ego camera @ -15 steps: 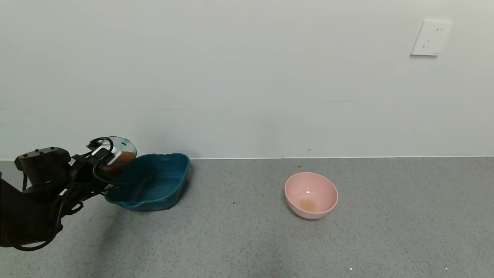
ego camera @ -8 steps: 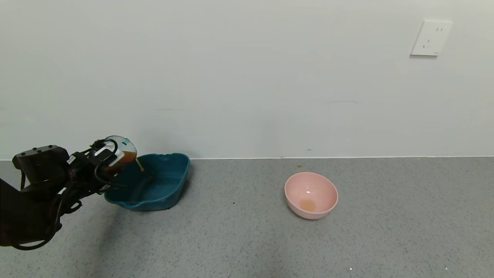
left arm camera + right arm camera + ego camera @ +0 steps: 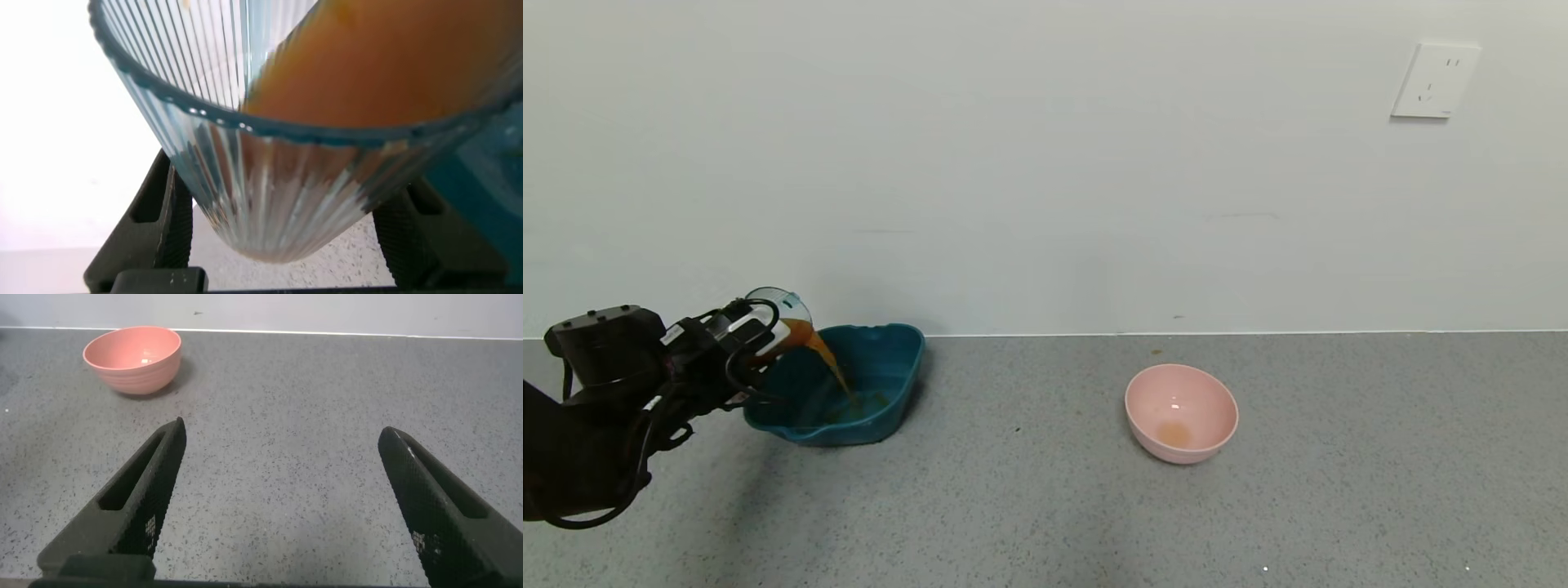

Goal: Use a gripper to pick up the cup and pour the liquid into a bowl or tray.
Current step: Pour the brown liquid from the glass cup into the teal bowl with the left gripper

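Note:
My left gripper [image 3: 756,331] is shut on the ribbed see-through cup [image 3: 778,304] and holds it tipped over the left rim of the dark teal tray [image 3: 898,359]. Reddish-brown liquid [image 3: 829,363] streams from the cup's lip into the tray and pools on its floor. In the left wrist view the cup [image 3: 278,196] fills the frame between the black fingers [image 3: 151,212], with the liquid [image 3: 392,73] at the upper right. My right gripper [image 3: 282,498] is open and empty above bare floor, out of the head view.
A round pink bowl [image 3: 1181,412] with a faint orange stain stands on the grey speckled surface to the right of the tray; it also shows in the right wrist view [image 3: 132,358]. A white wall with a socket [image 3: 1435,80] runs along the back.
The left gripper has tilted the cup further. The thin trickle of half a second ago is now a full stream, and liquid has collected in the tray.

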